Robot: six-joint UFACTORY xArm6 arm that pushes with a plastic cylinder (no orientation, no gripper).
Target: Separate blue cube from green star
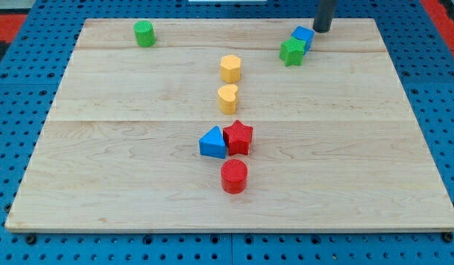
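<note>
The arm carries no jaws, so there is no opening to report and nothing is held; it ends in a straight dark rod, and the tip [321, 30] rests on the far right part of the pale wooden worktop [123, 184]. The tip stands just beside the blue plastic cube [302, 36], on its far right side, and whether the two touch cannot be told.

The blue cube sits against the green plastic star [291, 52], which lies on its near left side. Both remain a touching pair close to the far edge of the worktop.

Risk assessment, as a judgement: the tip, the blue cube and the green star lie roughly on one line. A push along that line would probably drive the cube into the star and move both together, leaving them unseparated. A push toward the far side could send the cube off the worktop edge.

Other blocks stand well apart: a green cylinder [144, 34] at far left, and a yellow hexagonal block [230, 68] and a yellow heart [227, 98] near the centre.
</note>
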